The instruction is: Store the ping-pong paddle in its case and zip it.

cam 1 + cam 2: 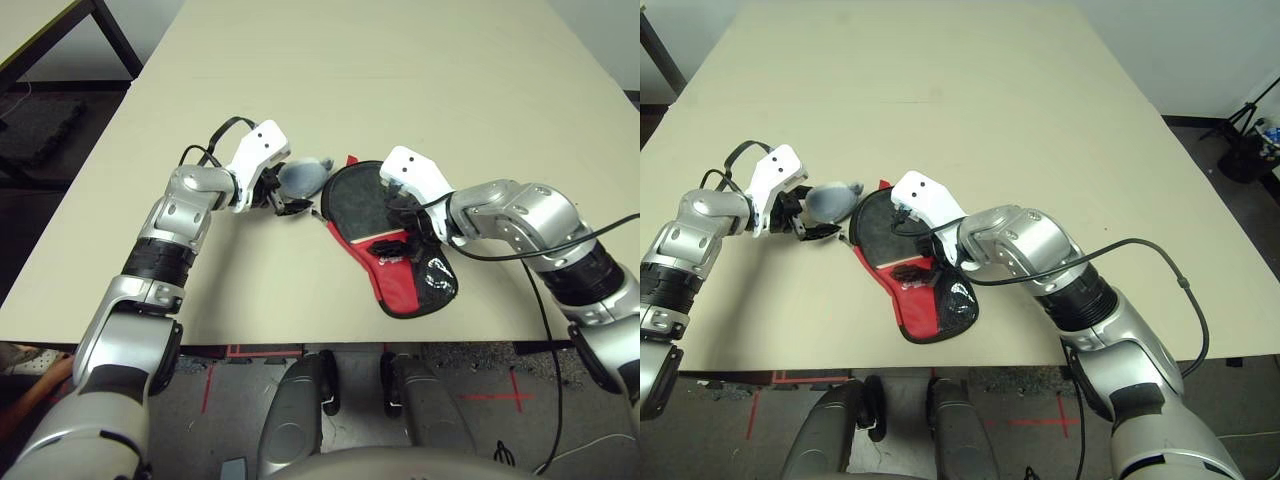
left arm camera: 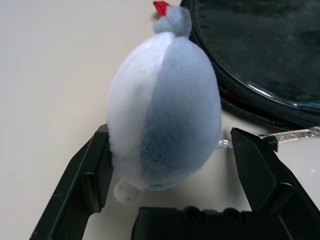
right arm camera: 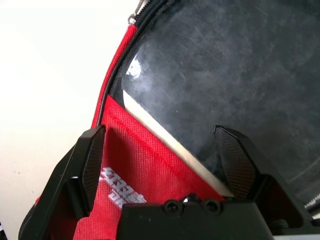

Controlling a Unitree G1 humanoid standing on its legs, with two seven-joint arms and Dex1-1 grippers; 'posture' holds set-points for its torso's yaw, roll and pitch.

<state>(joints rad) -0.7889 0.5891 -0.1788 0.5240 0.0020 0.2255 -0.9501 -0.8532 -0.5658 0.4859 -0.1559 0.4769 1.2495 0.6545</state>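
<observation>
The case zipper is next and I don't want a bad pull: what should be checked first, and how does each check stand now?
1. Ping-pong paddle inside the case: ok, black face lies within the opened pouch.
2. Left gripper open around the pompom: ok, fingers either side, not closed on it.
3. Right gripper open over the case: ok.
4. Zipper closed: not ok, the edge gapes.
5. Handle fully in: cannot tell.

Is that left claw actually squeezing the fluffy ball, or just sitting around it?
Touching on one side only. In the left wrist view the pompom leans against one finger of the open left gripper; bare table shows between it and the other finger.
</observation>
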